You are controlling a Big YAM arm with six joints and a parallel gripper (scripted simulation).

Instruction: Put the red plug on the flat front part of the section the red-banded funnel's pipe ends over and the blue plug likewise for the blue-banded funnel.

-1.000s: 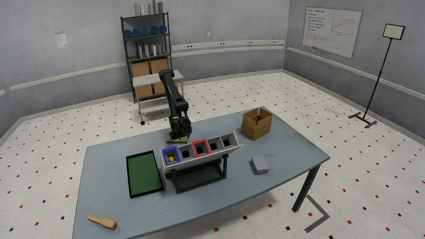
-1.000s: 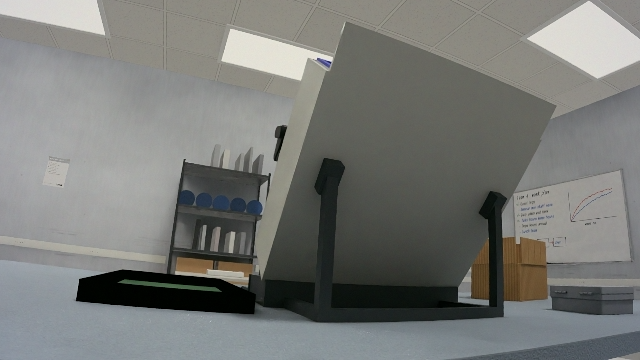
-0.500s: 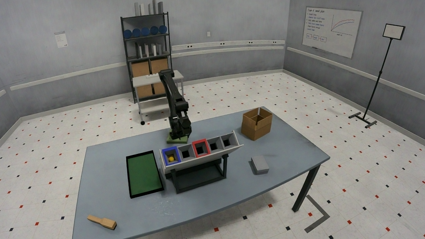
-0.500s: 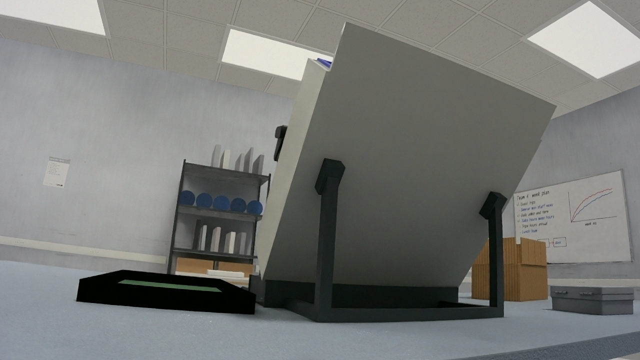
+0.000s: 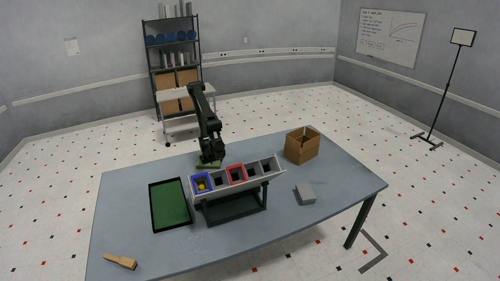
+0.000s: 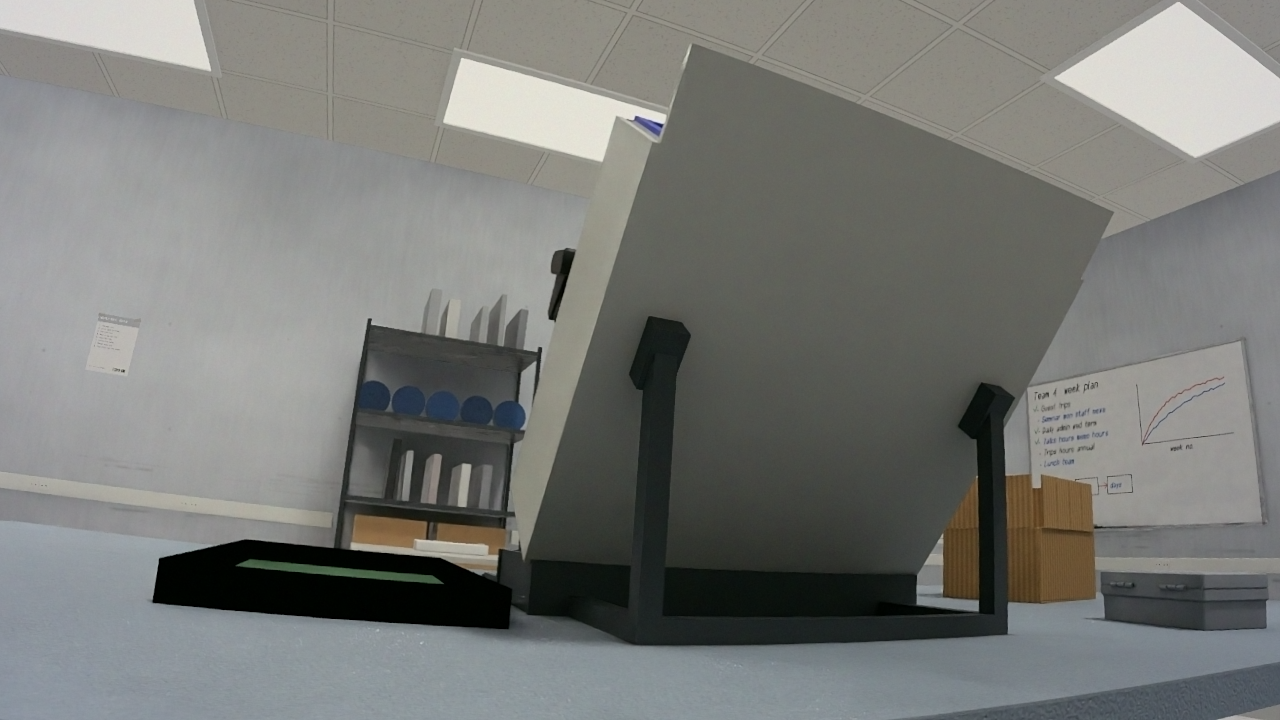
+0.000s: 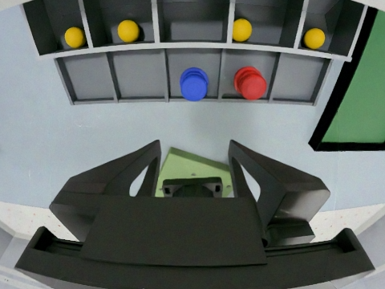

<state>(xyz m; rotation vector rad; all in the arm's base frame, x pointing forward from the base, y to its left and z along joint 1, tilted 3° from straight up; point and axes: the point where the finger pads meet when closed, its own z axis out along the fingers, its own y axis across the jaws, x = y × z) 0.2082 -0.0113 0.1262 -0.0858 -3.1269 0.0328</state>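
In the wrist view the tray has five sections side by side. The blue plug [image 7: 193, 83] stands on the flat front part of the middle section. The red plug [image 7: 250, 83] stands on the front part of the section to its right. Yellow marbles [image 7: 128, 30] lie in the back parts of the other four sections; the middle one's back part looks empty. My gripper [image 7: 194, 146] is open and empty, pulled back from the plugs, above the arm's green base plate [image 7: 192, 177]. In the top view the blue-banded funnel [image 5: 201, 182] holds a yellow marble, and the red-banded funnel [image 5: 236, 173] looks empty.
The black-rimmed green marble tray [image 5: 168, 204] lies left of the funnel rack. A cardboard box [image 5: 301, 144] and a grey box [image 5: 306, 193] stand to the right. A wooden brush [image 5: 120, 260] lies at the table's front left. The grey cover [image 6: 787, 340] hides the pipes.
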